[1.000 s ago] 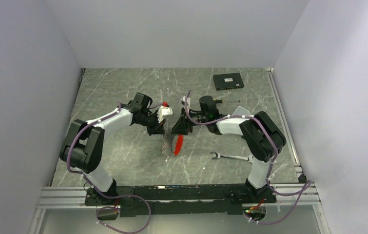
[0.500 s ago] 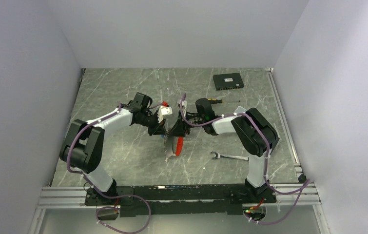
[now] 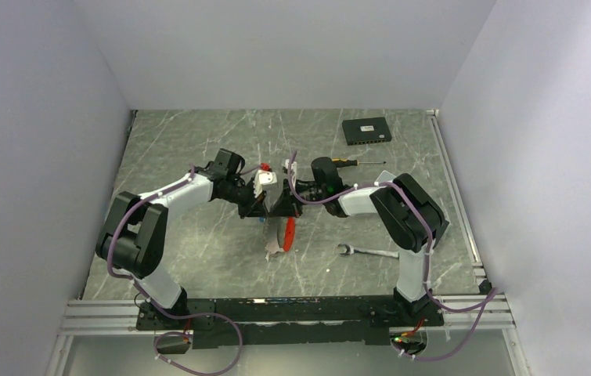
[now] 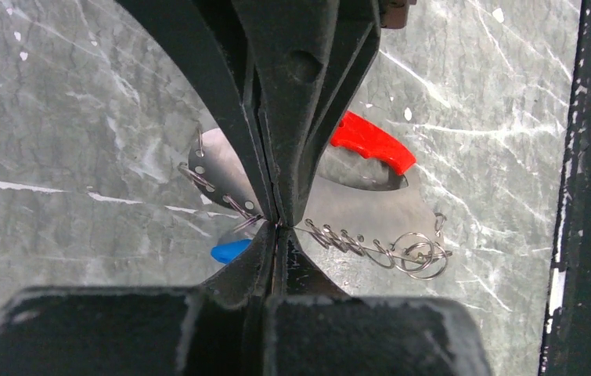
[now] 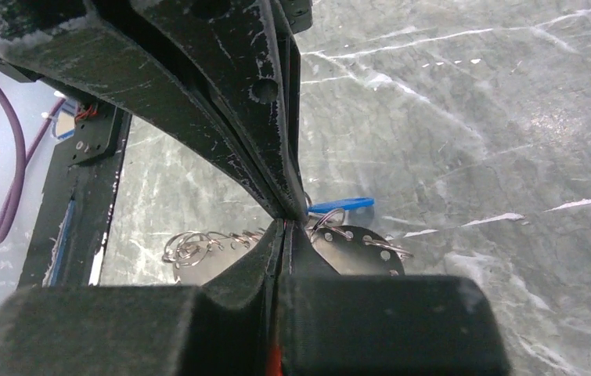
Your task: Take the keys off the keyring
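Now grips the keyring [image 4: 370, 247] with both hands over the middle of the grey marbled bench [image 3: 198, 149]. Clenches the left hand [image 4: 276, 224] on a thin wire link, jaws pressed flat together with no gap. Clenches the right hand [image 5: 285, 222] on the chain in the same way, fingertips just beside the left pair in the top view. Trails a run of linked loops to one side of the grip, ending in a cluster of small split rings. Shows the red handle [image 4: 372, 142] just under the hands, fixed to a flat silvery plate [image 4: 354, 205] with small holes along its rim. Carries the keys [image 5: 341, 205] right at the grip: blue head plain to see beside the fingers, any others too small to pick out. Cannot tell whether handle and plate rest on the bench or hang clear. Lying near the right arm, well apart from the keyring: silver wrench [image 3: 368, 252]. Farther back: screwdriver [image 3: 352, 162] and black box [image 3: 366, 130].
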